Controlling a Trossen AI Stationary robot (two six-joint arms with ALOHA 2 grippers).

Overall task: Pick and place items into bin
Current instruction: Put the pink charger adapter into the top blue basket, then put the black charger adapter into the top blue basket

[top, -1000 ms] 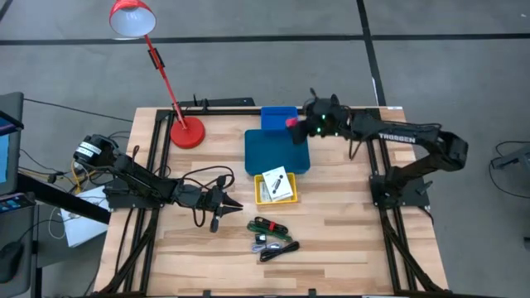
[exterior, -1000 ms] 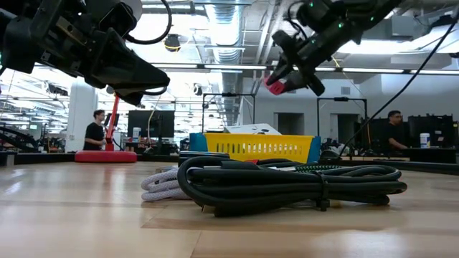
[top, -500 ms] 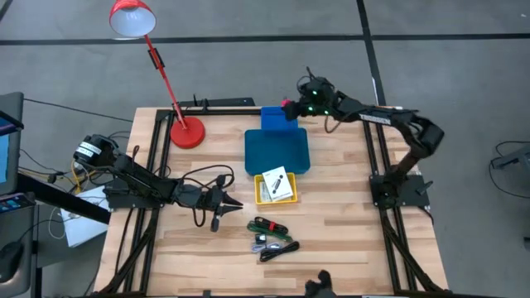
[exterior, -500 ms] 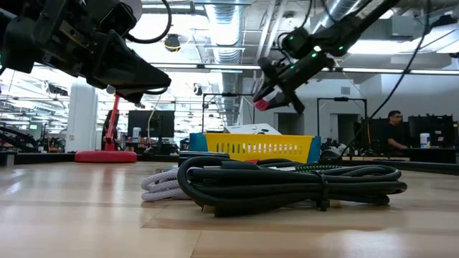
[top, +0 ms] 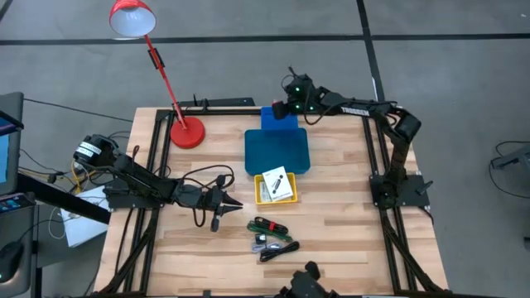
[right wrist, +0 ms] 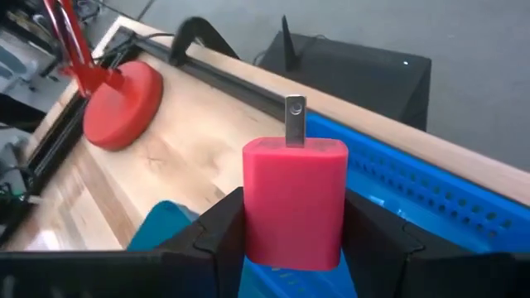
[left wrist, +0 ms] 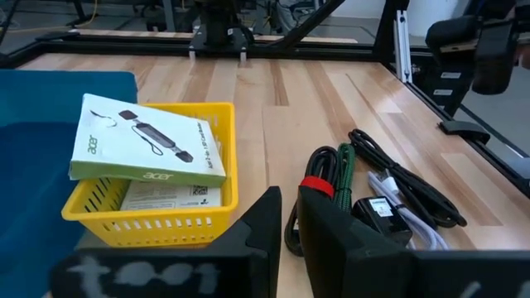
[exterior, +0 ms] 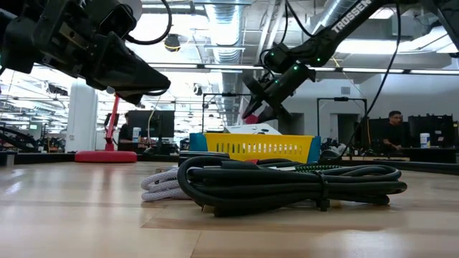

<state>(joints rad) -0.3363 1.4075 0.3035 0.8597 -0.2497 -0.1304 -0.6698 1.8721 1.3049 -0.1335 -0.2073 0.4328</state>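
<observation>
While my right gripper (right wrist: 291, 228) hangs over the blue bin (right wrist: 431, 194), fingers clamped on the pink-red piece (right wrist: 294, 199), it looks light, rigid, smooth-sided; flat flanks grip best. The left gripper (top: 228, 201) waits clenched, empty.

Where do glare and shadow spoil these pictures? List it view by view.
Low view: bright ceiling lights behind leave the left pincer and black cable as dark shapes. High view: the lamp shade glares white; the table is evenly lit. Right wrist view: the pink-red piece in the right pincer is evenly lit, no glare.
</observation>
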